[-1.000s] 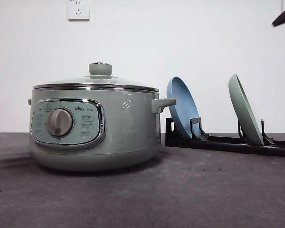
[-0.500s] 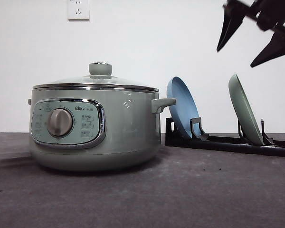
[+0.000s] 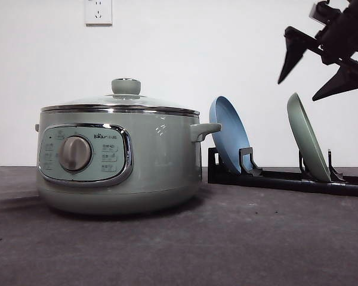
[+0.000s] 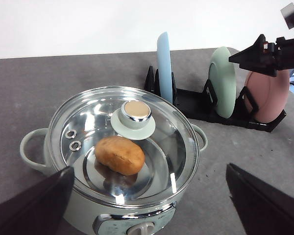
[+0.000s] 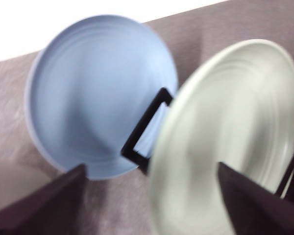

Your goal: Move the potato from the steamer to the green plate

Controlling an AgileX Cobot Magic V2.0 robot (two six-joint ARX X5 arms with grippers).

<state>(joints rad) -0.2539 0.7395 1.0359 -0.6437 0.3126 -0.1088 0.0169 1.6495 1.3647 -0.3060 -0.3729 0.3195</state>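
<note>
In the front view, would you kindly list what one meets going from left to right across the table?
steamer → blue plate → green plate, with the open right gripper hanging above that last plate.

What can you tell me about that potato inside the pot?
The potato is an oval lump with smooth orange-brown skin, lying on its side on the shiny metal floor inside the steamer, a little off centre. The glass lid with its green knob is shut over it, so it shows through the glass. Nothing grips it, and it looks whole and unpeeled.
</note>
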